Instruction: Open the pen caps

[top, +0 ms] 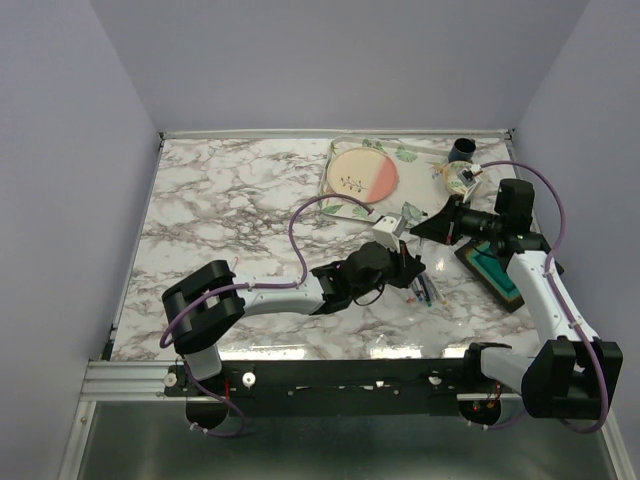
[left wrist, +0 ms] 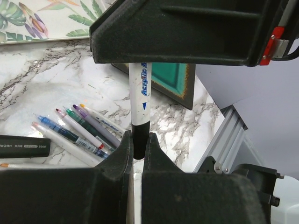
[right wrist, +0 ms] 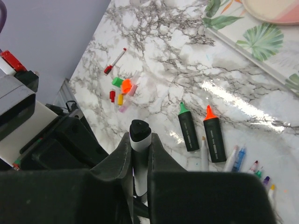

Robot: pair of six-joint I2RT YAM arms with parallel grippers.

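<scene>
Our left gripper (left wrist: 138, 141) is pinching the white pen (left wrist: 140, 88) by its black end; our right gripper (right wrist: 139, 138) is squeezing its other end. Loose pen caps (right wrist: 124, 89) are lying clustered on the marble table (right wrist: 177, 56).

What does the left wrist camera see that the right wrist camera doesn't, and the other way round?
Left wrist only: the lettering on the white pen, whose black end the left tool pinches, and a teal framed panel behind it. Right wrist only: a heap of loose caps in orange, green, pink, yellow and red, a red-capped thin pen near it, and a plate on the tray. Both: the white pen, which the right tool grips too, a row of thin pens, the leaf-print tray and the marble table.
</scene>
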